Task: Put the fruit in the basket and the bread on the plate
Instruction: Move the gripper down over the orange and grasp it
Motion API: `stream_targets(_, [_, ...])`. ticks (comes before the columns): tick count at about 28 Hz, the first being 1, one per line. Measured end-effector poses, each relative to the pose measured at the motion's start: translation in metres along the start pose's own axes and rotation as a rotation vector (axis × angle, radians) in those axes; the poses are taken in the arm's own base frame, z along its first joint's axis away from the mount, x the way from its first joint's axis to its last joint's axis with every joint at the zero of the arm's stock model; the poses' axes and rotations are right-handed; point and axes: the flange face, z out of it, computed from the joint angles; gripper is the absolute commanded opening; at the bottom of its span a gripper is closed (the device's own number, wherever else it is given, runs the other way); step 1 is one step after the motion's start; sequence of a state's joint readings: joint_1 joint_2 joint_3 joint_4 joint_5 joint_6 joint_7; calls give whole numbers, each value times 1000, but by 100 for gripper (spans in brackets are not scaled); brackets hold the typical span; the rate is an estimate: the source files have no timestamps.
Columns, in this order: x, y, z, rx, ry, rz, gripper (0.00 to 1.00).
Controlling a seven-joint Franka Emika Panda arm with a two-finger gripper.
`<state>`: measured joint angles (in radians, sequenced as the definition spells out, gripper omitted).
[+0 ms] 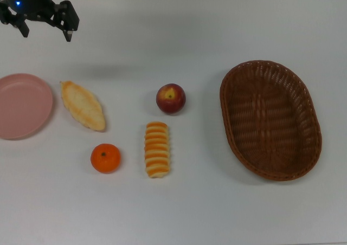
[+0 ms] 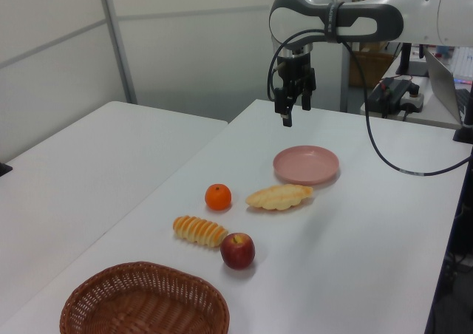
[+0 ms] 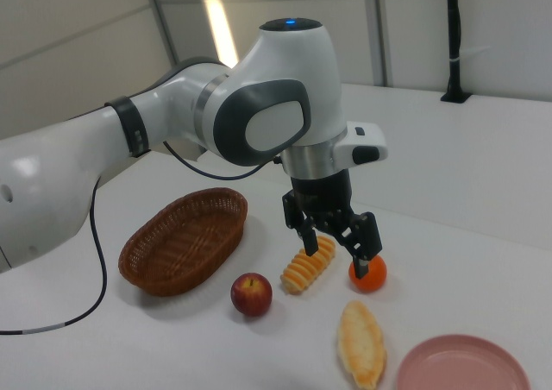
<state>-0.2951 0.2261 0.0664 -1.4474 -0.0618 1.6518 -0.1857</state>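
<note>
Gripper [image 1: 45, 29] hangs high with jaws apart and empty, nothing sorted. Top view: plate [image 1: 21, 105] far left, basket [image 1: 269, 119] right, both bare; between them loaf [image 1: 83, 105], mandarin [image 1: 105, 158], roll [image 1: 157, 149], apple [image 1: 171, 98], spaced for clean picks.

A large oval dark-brown wicker basket [image 1: 271, 119] sits empty at the top view's right, well apart from the food. A dark-red apple [image 1: 171, 98] with a yellow patch stands upright near the middle of the white table. Just below it in the top view lies a ridged, orange-striped roll [image 1: 157, 149], lengthwise toward the table's near edge. To the top view's left of the roll rests a small round mandarin [image 1: 105, 158]. Above the mandarin, a flat, pointed-oval golden loaf [image 1: 83, 105] lies diagonally, close beside an empty, shallow, round pink plate [image 1: 21, 105] at the top view's left edge.
</note>
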Motion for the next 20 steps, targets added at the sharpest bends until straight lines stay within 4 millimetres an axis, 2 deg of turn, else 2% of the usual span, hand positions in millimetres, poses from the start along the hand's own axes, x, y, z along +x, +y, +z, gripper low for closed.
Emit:
stream_targets(6, [3,-5,11,25,-22,-71,100])
stream_targets(10, [24,-26,25,50,36,-111,100])
stream_targets(14, [57,-60,53,43,128,-161,100])
stream_targets(15, [69,-71,67,41,156,-176,100])
stream_targets(19, [97,-94,106,36,232,-203,100])
stream_targets(20, [105,-101,121,36,252,-211,100])
